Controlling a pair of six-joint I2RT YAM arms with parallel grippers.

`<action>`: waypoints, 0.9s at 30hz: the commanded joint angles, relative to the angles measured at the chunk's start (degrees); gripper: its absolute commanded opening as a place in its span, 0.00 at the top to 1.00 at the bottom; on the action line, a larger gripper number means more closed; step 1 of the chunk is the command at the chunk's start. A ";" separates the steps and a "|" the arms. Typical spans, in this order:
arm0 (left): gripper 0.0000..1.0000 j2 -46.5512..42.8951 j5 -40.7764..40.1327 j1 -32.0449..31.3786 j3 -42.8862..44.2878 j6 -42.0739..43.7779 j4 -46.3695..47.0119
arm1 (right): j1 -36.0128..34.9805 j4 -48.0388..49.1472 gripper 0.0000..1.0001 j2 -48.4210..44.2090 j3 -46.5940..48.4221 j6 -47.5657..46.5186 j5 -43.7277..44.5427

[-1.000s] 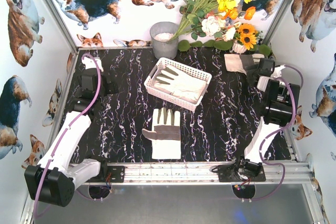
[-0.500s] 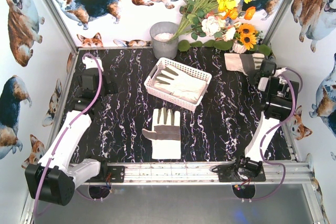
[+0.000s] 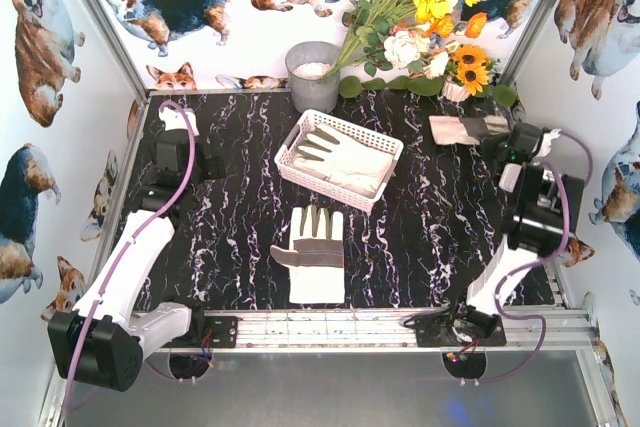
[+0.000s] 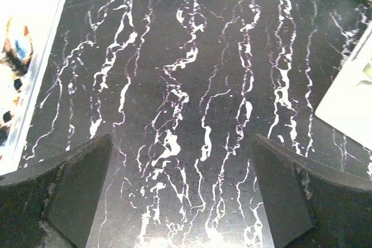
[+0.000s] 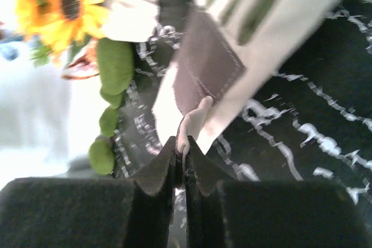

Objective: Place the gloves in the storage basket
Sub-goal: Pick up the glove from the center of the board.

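The white storage basket (image 3: 287, 157) stands at the middle back of the table with one of the gloves (image 3: 345, 160) lying in it. A second glove (image 3: 315, 252) lies flat in front of the basket, fingers pointing at it. A third glove (image 3: 462, 129) is at the back right; my right gripper (image 3: 510, 140) is shut on its edge. In the right wrist view the jaws (image 5: 182, 148) pinch a fold of that glove (image 5: 261, 21) beside its grey patch. My left gripper (image 3: 172, 125) hangs open at the back left over bare table (image 4: 181, 140), holding nothing.
A grey metal bucket (image 3: 313, 75) stands behind the basket. Artificial flowers (image 3: 420, 27) and leaves fill the back right corner, close to the held glove; a sunflower (image 5: 61, 4) shows in the right wrist view. The basket's corner (image 4: 349, 103) edges into the left wrist view.
My right gripper has shut on the back-right glove's edge and risen a little. The left arm has not moved.
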State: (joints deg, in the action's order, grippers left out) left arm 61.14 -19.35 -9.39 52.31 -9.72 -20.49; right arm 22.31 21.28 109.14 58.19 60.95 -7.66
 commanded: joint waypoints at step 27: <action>0.03 20.74 20.17 -48.36 21.63 0.94 15.11 | -7.80 -60.43 1.00 -59.13 -2.02 -24.09 -19.44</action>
State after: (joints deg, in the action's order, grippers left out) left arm 79.94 -3.92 -55.51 71.11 -6.22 -11.20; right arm 16.95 -32.36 50.13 51.40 40.25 -20.18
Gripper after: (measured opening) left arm 0.968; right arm 0.067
